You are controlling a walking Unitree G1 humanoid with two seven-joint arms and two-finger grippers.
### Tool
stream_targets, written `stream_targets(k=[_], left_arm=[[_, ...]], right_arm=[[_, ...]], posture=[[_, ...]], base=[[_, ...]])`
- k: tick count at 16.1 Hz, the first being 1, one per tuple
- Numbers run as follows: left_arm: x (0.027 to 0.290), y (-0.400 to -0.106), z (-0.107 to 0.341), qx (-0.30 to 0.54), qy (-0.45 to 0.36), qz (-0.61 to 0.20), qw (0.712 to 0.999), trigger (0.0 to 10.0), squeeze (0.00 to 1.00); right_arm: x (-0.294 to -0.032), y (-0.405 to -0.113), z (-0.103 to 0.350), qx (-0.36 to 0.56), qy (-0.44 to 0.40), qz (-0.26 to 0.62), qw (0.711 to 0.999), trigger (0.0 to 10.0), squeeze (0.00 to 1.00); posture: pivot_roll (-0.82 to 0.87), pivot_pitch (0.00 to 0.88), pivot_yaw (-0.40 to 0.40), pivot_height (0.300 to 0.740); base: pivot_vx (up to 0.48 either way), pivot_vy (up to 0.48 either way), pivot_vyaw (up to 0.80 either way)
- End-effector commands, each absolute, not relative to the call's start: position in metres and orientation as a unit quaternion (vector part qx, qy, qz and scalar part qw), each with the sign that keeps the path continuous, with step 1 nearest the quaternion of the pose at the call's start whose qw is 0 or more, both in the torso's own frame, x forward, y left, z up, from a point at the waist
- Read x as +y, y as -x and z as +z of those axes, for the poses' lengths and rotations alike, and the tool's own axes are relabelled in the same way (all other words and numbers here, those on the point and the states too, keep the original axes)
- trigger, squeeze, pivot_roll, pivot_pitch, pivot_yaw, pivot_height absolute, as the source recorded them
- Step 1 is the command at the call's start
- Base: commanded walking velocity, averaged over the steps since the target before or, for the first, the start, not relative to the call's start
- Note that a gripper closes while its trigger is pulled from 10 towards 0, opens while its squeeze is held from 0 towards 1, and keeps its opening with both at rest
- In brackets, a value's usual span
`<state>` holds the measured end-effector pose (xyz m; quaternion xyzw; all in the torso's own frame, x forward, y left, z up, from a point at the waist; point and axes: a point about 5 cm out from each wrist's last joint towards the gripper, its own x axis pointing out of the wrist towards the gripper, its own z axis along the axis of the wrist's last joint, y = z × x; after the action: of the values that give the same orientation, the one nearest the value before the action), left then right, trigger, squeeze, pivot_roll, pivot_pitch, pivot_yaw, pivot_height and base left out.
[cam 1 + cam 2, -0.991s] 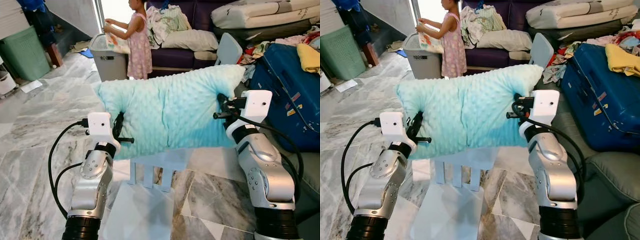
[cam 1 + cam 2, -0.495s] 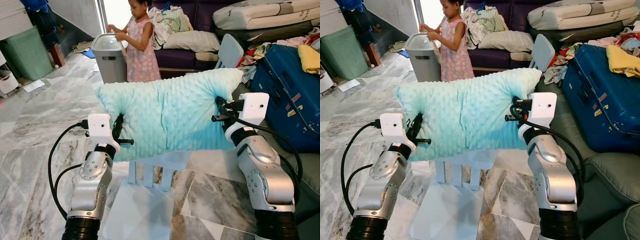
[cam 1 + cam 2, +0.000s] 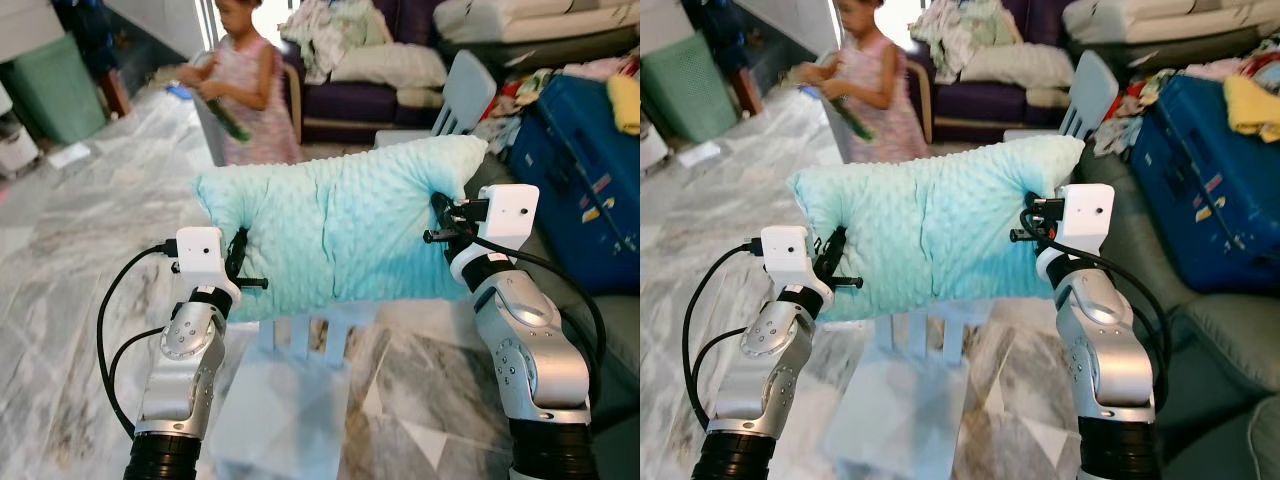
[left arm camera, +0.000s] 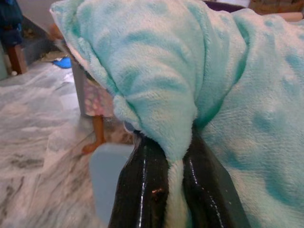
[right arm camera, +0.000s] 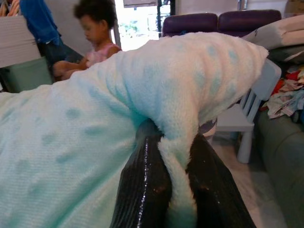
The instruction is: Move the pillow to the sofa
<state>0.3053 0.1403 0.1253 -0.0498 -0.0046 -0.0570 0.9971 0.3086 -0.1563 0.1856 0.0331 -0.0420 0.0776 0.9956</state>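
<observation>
The robot holds a mint-green dimpled pillow [image 3: 340,235] up in the air in front of its chest, stretched sideways between both arms and clear of the marble floor [image 3: 70,250]. The left gripper [image 4: 175,190] pinches a fold at the pillow's left edge, its two black fingers [image 4: 142,190] closed tight on the plush fabric with the cloth squeezed between them. The right gripper [image 5: 178,190] does the same at the pillow's right edge, jaws shut on a bunched corner of the fabric. Both silver arms reach up from below, the left one trailing a looped black cable. Under the pillow stands a small pale blue chair [image 3: 300,345], partly hidden by it, and the head views are somewhat blurred. Beyond the pillow a child in a pink dress [image 3: 250,85] stands on the floor, facing left and holding something green. Behind the child is a dark purple sofa [image 3: 350,100], piled with cushions and loose clothes, well apart from the pillow. To the right lies a blue suitcase [image 3: 575,170] with a yellow cloth on top, and a second pale blue chair [image 3: 465,90] stands near it. A green bin [image 3: 45,95] stands at the far left.
</observation>
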Motion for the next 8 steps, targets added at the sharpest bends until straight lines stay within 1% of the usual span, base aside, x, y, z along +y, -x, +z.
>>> stream_targets(k=[1, 8], left_arm=[[0.1413, -0.3064, 0.131, -0.014, 0.046, -0.053, 0.997, 10.0, 0.0], [0.1413, -0.3069, 0.1314, -0.013, 0.046, -0.052, 0.997, 10.0, 0.0]], right_arm=[[-0.155, -0.3073, 0.1926, -0.055, -0.037, 0.081, 0.995, 10.0, 0.0], [-0.1554, -0.3074, 0.1928, -0.055, -0.037, 0.08, 0.995, 10.0, 0.0]], posture=[[-0.07, 0.0, 0.011, 0.74], [-0.07, 0.0, 0.013, 0.74]], base=[[-0.277, 0.0, 0.0], [-0.281, 0.0, 0.0]])
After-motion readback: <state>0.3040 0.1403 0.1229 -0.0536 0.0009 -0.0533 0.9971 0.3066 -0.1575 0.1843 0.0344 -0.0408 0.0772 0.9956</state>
